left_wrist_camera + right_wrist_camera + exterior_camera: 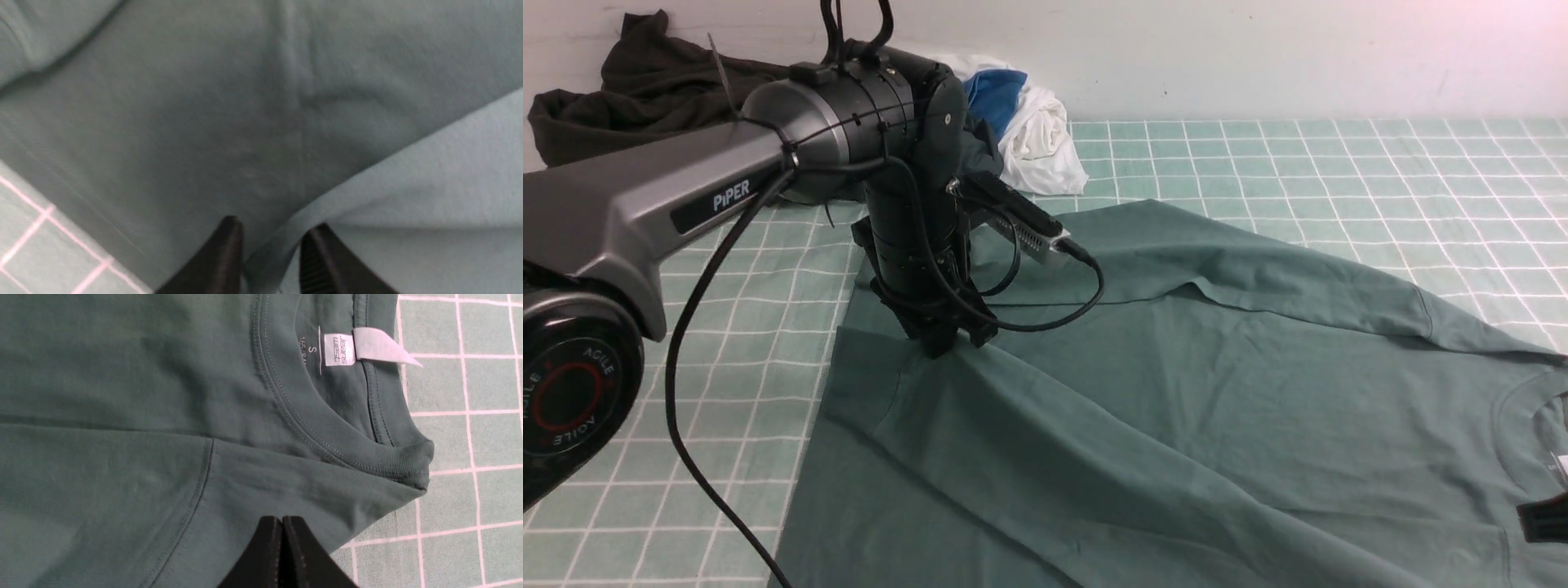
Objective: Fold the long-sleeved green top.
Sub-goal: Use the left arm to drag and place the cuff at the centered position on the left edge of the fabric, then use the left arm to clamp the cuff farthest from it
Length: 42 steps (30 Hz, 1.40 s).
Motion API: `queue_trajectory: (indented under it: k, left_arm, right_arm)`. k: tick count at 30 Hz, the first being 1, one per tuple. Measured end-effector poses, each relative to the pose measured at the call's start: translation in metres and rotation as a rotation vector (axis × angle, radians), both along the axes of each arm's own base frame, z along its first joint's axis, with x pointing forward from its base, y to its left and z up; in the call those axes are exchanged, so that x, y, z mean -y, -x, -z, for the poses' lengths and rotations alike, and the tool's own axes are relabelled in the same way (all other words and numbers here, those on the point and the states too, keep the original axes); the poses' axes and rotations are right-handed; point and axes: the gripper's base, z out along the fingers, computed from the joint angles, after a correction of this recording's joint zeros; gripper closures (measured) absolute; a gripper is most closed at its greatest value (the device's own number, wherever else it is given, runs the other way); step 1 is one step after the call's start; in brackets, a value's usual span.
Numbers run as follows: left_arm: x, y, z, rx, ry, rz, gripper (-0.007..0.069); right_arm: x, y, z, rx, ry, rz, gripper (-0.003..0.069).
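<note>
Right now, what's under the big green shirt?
A checked tablecloth shows all around the green top and goes under its edges, so it probably lies beneath. Anything else under there is covered by the fabric and cannot be seen.

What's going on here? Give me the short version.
Two robot arms are working a green long-sleeved top spread on the checked table cover. The left gripper has a fold of it between its jaws at the hem end; the right gripper sits shut at the shoulder, beside the collar. The top lies mostly flat.

One green top (1176, 392), one checked tablecloth (1339, 163)
</note>
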Motion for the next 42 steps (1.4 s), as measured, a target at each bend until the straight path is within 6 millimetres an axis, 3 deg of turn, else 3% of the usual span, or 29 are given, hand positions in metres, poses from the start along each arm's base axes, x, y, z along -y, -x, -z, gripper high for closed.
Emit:
queue_trajectory:
  k: [3,4,5,8,13,15,22,27,32,35,37,39,42]
  left_arm:
    - [-0.009,-0.010,-0.014,0.046,0.030,-0.064,0.0256]
    - [-0.010,-0.011,-0.015,0.049,0.032,-0.067,0.0249]
    - [-0.021,-0.018,-0.022,0.070,0.048,-0.122,0.0187]
    - [-0.043,-0.033,-0.027,0.098,0.086,-0.220,0.0127]
    - [-0.073,-0.064,-0.003,0.178,0.178,-0.366,0.0111]
    - [-0.080,-0.074,0.009,0.211,0.200,-0.403,0.0111]
    - [-0.081,-0.102,0.051,0.343,0.282,-0.444,0.0111]
    - [-0.078,-0.111,0.068,0.392,0.326,-0.470,0.0111]
    - [-0.078,-0.115,0.071,0.411,0.344,-0.486,0.0188]
    - [-0.078,-0.115,0.069,0.415,0.346,-0.486,0.0365]
    - [-0.078,-0.115,0.067,0.419,0.348,-0.486,0.0423]
    - [-0.078,-0.114,0.057,0.432,0.353,-0.483,0.0556]
    - [-0.078,-0.111,0.043,0.446,0.362,-0.481,0.0599]
  right_arm:
    - [-0.002,-0.004,-0.009,0.016,-0.009,-0.008,0.0671]
    - [-0.002,-0.004,-0.009,0.015,-0.008,-0.011,0.0671]
    - [-0.004,-0.010,-0.020,0.045,-0.014,-0.028,0.0671]
    - [-0.008,-0.020,-0.042,0.116,-0.037,-0.063,0.0671]
    - [-0.015,-0.035,-0.073,0.252,-0.069,-0.128,0.0671]
    - [-0.017,-0.039,-0.076,0.274,-0.074,-0.140,0.0671]
    - [-0.022,-0.051,-0.065,0.235,-0.085,-0.144,0.0671]
    - [-0.023,-0.055,-0.058,0.204,-0.088,-0.141,0.0671]
    - [-0.024,-0.056,-0.056,0.190,-0.077,-0.151,0.0671]
    - [-0.024,-0.056,-0.056,0.188,-0.074,-0.157,0.0671]
    - [-0.024,-0.056,-0.056,0.188,-0.074,-0.157,0.0671]
    - [-0.024,-0.057,-0.056,0.191,-0.074,-0.158,0.0671]
    - [-0.024,-0.057,-0.056,0.197,-0.075,-0.163,0.0671]
